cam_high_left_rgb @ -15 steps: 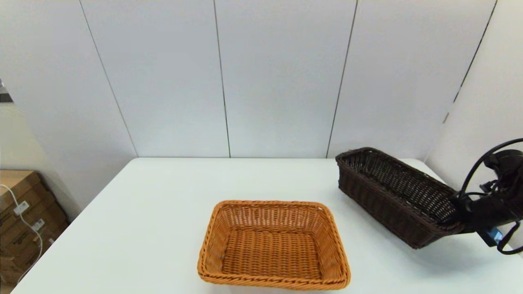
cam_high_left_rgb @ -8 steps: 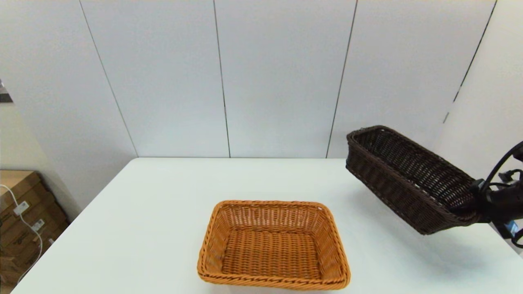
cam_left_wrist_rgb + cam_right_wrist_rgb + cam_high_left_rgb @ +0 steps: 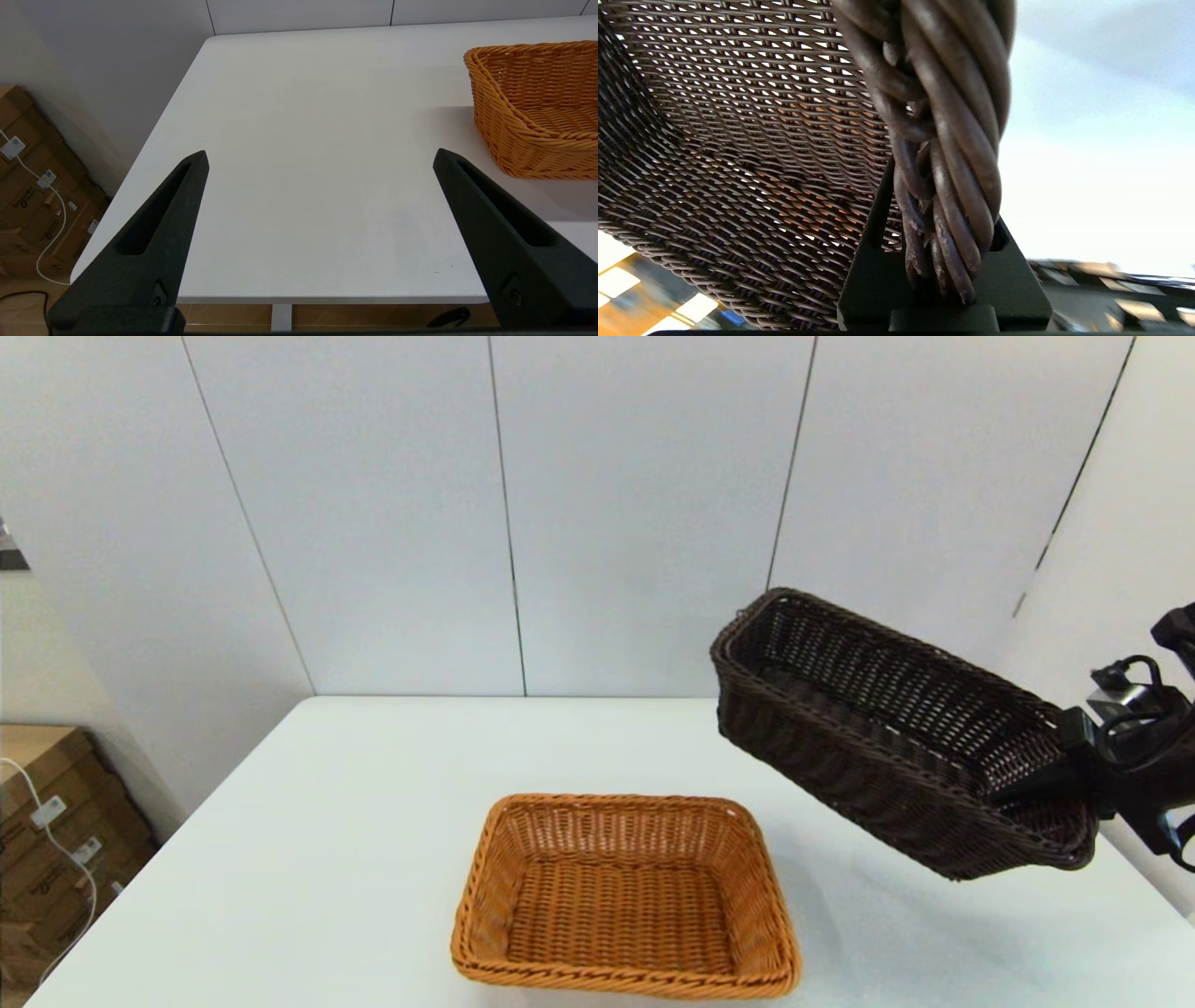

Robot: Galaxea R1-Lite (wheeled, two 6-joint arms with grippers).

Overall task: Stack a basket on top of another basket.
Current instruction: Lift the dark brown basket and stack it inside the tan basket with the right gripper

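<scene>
Your right tool (image 3: 1046,791) is clamping the braided rim at the near-right end of the dark basket (image 3: 887,728), and in the right wrist view you're seeing that rim pinched right between the two fingers. The dark basket is hanging clear above the counter (image 3: 373,821), tilted, with its far end riding higher than the gripped end. Its long axis is running diagonally, from your tool out toward the far left. The orange basket (image 3: 624,894) is sitting flat on the counter, lower and to the left of the dark one, lying square to you, so I'd guess you're needing a leftward carry plus a twist to line up. Your left tool (image 3: 322,158) is idling wide apart near the counter's left side, holding nothing.
</scene>
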